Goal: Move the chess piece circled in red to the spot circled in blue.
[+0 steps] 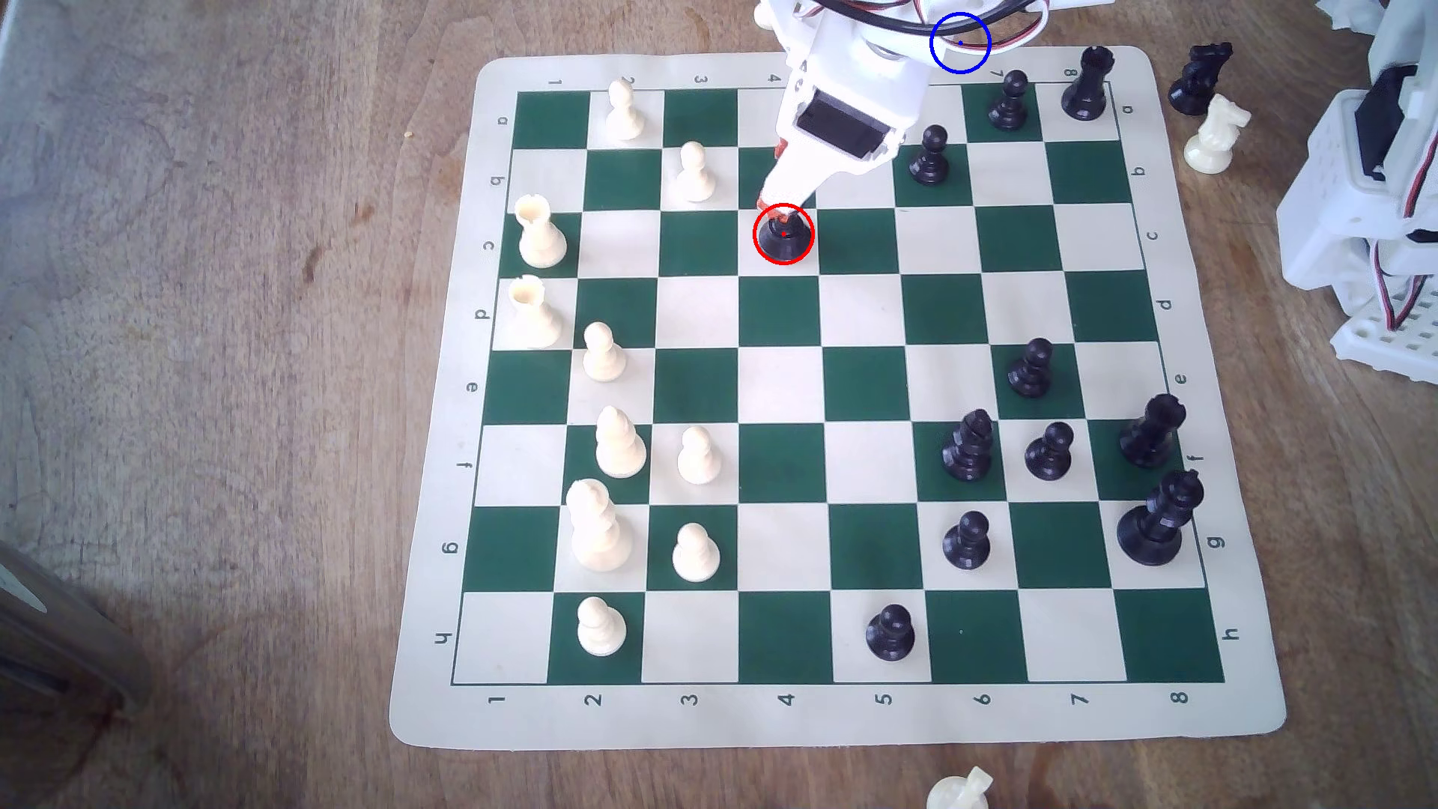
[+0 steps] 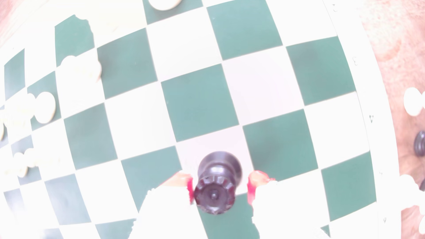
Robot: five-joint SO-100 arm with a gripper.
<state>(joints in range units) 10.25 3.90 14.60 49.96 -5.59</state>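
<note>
The black queen (image 1: 783, 239), ringed in red, stands upright on a white square in row c, column 4 of the green and white board (image 1: 856, 482). My gripper (image 1: 782, 208) comes down on it from the far side and hides its upper part in the exterior view. In the wrist view the notched coronet of the queen (image 2: 215, 195) sits between the red-tipped fingers (image 2: 253, 183) of the gripper (image 2: 218, 181). One pad is at the coronet's edge and the other stands a small gap off, so the gripper is open. The blue circle (image 1: 959, 43) lies on wood beyond the board's far edge, partly under the arm's cables.
A black pawn (image 1: 930, 155) and a white pawn (image 1: 695, 173) flank the arm one row back. A black pawn (image 1: 1009, 99) and a rook (image 1: 1088, 84) stand near the blue circle. Two knights (image 1: 1206, 109) and a white frame (image 1: 1369, 233) sit off the board's right.
</note>
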